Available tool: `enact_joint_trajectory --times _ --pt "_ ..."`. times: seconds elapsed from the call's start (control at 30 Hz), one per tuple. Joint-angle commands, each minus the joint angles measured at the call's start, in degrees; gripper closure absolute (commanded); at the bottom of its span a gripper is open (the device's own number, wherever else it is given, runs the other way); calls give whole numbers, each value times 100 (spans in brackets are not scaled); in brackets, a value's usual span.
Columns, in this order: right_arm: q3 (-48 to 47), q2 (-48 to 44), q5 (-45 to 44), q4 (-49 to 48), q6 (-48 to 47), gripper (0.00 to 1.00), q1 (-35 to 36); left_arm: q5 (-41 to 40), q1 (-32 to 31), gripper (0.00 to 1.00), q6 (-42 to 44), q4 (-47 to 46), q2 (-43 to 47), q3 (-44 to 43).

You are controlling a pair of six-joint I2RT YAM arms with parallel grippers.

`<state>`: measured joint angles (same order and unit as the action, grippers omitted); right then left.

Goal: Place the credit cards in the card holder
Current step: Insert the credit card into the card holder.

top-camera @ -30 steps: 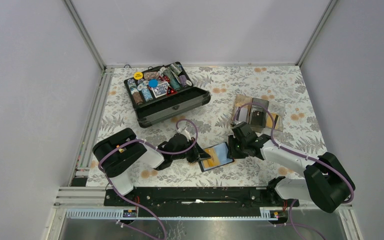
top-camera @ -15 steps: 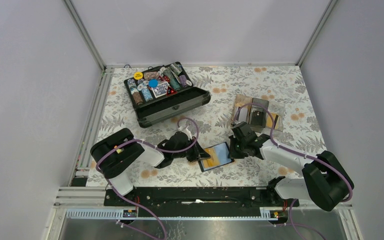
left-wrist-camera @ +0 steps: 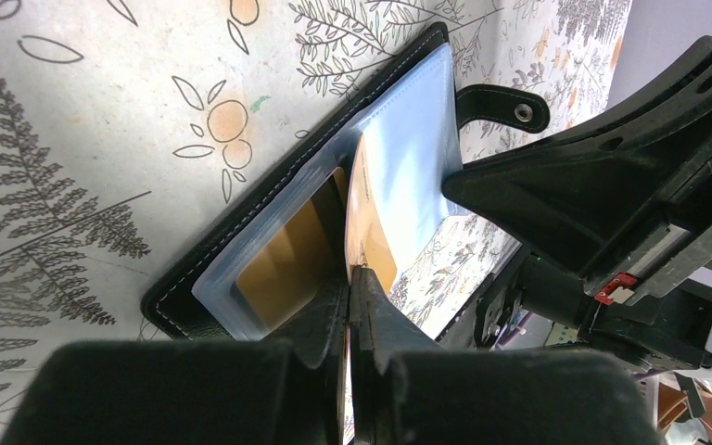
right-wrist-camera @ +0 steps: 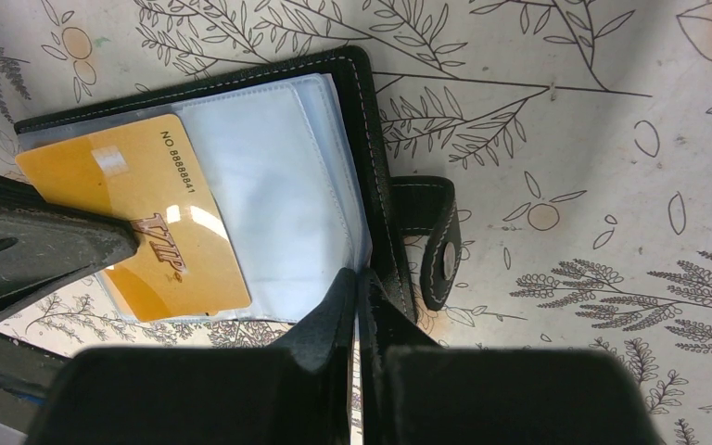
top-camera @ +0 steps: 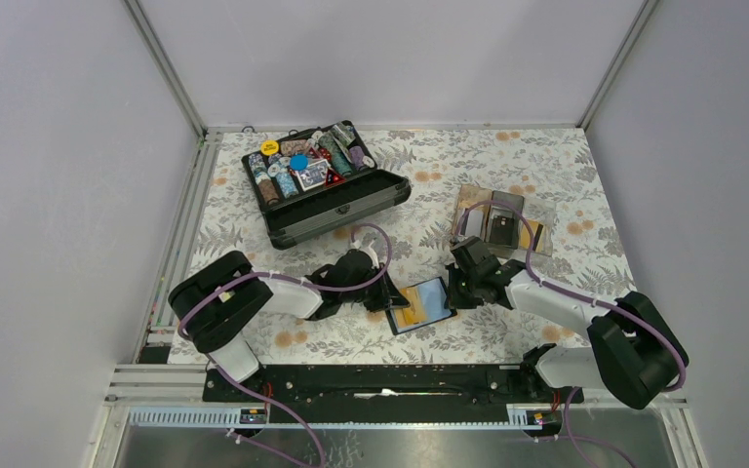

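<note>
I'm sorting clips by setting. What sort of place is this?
Probably a robot test cell, not a home: plain grey walls in aluminium framing, left arm and right arm bolted to a rail, a floral-covered table.

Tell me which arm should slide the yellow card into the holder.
Left. The left gripper is shut on the yellow card, already angled into the open card holder. The right gripper pinches the holder's edge, steadying it.

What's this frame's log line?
phase: insert | left gripper: shut on yellow card over card holder | right gripper: shut on card holder edge
</note>
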<state>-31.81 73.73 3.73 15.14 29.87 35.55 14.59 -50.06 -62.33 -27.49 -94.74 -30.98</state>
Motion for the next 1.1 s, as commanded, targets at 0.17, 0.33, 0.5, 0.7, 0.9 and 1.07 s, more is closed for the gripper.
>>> enact_joint_trajectory --times 0.17,0.33,0.5,0.7,0.9,1.07 --pt "-42 255 -262 -17 29 100 -13 -292 59 100 379 737 -35 -92" --pt "-37 273 -250 -12 33 100 -18 -280 10 100 283 558 -145 -104" --pt "-41 259 -224 -19 50 100 -16 -273 -86 100 68 305 -282 -75" --pt "-16 230 -190 -26 79 100 -18 -293 -146 100 -166 3 -397 19" --pt "20 234 -171 -54 91 100 -21 -501 -187 100 -568 -315 -331 299" --pt "25 214 -192 -54 94 100 -20 -768 -241 100 -965 -617 -182 690"
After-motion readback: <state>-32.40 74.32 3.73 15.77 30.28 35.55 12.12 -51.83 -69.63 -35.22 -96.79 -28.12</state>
